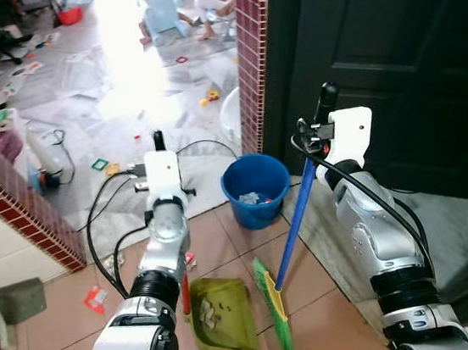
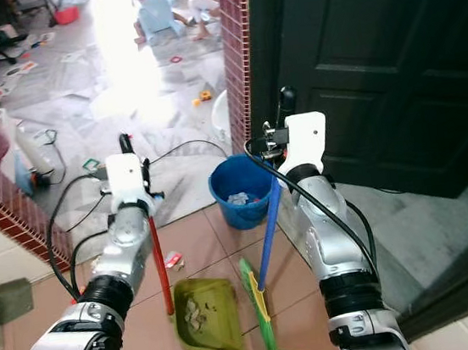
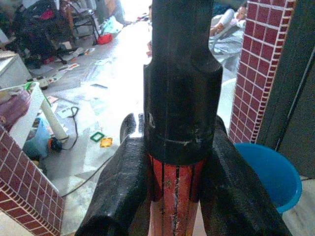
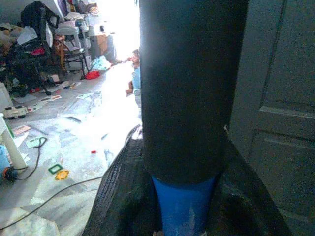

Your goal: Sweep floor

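While hemmed by brick pillar (image 1: 251, 53), broom (image 1: 287, 245), dustpan (image 1: 221, 315)

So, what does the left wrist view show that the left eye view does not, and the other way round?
The left wrist view shows close up how the left gripper has its fingers shut on the red handle with its black cap.

The left eye view shows the green dustpan with scraps in it on the tiles, the green broom on its blue stick, the right gripper holding that stick, and the dark door.

Both show the blue bucket, the brick pillar and the littered floor beyond.
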Controlling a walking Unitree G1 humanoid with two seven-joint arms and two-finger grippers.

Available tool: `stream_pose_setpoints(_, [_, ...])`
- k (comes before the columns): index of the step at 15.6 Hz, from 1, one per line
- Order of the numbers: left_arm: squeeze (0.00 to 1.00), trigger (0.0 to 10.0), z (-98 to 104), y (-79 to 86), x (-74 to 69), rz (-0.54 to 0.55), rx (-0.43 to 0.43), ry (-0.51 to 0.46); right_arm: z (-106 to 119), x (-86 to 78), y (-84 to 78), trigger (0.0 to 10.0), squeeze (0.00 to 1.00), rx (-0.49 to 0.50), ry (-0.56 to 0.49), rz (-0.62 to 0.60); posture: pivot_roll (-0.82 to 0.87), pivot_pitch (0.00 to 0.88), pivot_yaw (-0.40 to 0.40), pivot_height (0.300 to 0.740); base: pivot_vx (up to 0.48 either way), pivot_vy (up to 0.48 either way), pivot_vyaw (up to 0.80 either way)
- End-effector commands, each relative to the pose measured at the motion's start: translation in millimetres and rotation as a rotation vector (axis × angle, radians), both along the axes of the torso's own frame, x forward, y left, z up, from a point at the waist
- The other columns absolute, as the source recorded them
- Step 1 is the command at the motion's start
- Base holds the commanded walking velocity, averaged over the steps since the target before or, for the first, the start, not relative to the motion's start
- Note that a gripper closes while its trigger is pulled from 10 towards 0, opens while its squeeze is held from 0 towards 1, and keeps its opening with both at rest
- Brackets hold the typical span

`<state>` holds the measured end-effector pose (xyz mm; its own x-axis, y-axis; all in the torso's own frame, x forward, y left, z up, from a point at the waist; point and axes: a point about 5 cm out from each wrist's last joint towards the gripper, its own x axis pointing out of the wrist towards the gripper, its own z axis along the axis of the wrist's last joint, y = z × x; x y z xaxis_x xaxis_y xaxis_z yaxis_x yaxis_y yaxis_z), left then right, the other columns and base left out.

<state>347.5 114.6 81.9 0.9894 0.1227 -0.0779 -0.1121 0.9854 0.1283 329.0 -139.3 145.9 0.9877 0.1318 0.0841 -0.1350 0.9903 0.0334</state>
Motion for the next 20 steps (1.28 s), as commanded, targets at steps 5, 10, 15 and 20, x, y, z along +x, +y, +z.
stream_pose_setpoints(5, [0.00,10.0,4.2,6.1,3.1,0.039,0.065,-0.049,10.4,-0.6,-2.0,10.0,0.00,-0.015,-0.022,0.001,-0.22,0.046,0.009,0.740,0.000,0.000,0.00])
stream_pose_setpoints(10, [0.00,10.0,17.3,10.3,9.9,0.068,-0.004,-0.104,8.6,-1.6,0.2,10.0,0.00,-0.023,-0.007,0.010,-0.22,0.037,0.003,0.740,0.000,0.000,0.00])
stream_pose_setpoints(15, [0.00,10.0,14.1,-19.6,6.2,-0.054,-0.099,-0.078,7.4,2.1,0.8,10.0,0.00,-0.033,0.003,0.011,-0.20,0.027,0.001,0.740,0.000,0.000,0.00])
stream_pose_setpoints(20, [0.00,10.0,30.1,-18.4,9.6,-0.070,-0.109,-0.148,8.0,4.8,-6.1,10.0,0.00,-0.055,0.001,-0.002,-0.19,0.020,0.004,0.740,0.000,0.000,0.00])
